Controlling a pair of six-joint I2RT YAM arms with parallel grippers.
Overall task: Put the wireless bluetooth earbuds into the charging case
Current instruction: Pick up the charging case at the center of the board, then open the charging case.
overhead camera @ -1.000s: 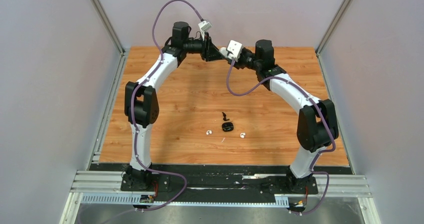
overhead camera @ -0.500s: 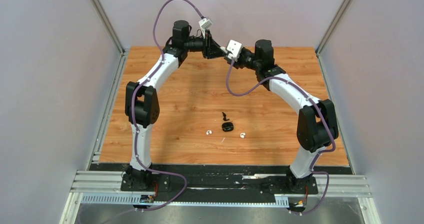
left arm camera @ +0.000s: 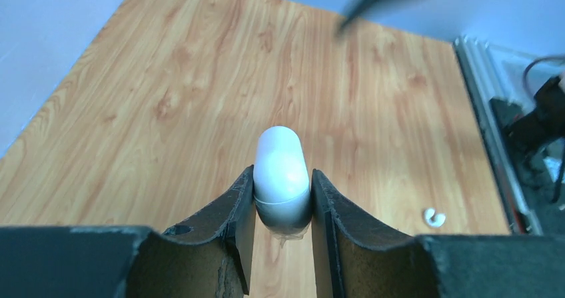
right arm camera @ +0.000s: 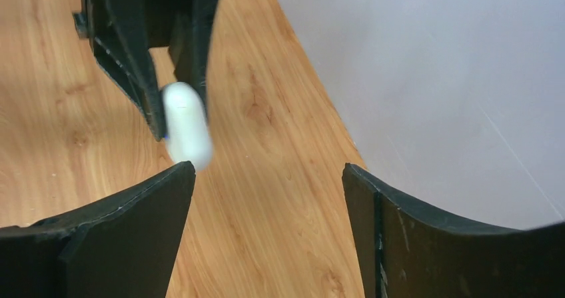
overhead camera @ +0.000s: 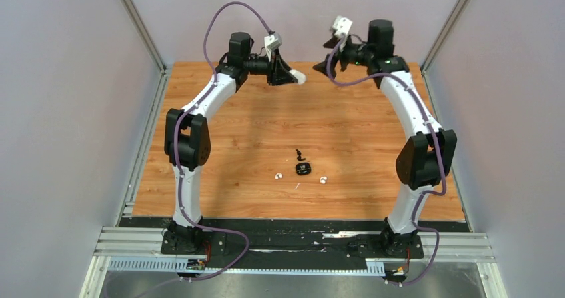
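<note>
Wooden tabletop [overhead camera: 253, 128] holds two white earbuds [overhead camera: 278, 176], one black earbud [overhead camera: 300, 155].

Arms were up at 12 o'clock. Left gripper [left arm camera: 282, 181] pinched case [left arm camera: 281, 161], pointing 3 o'clock. Right gripper [right arm camera: 268, 173] gaped, pointing 9 o'clock.

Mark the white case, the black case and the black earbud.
white case [left arm camera: 281, 168]: left wrist view, middle of its rounded body.
black case [overhead camera: 303, 169]: top external view, centre of its top face.
black earbud [overhead camera: 300, 155]: top external view, its middle.
</note>
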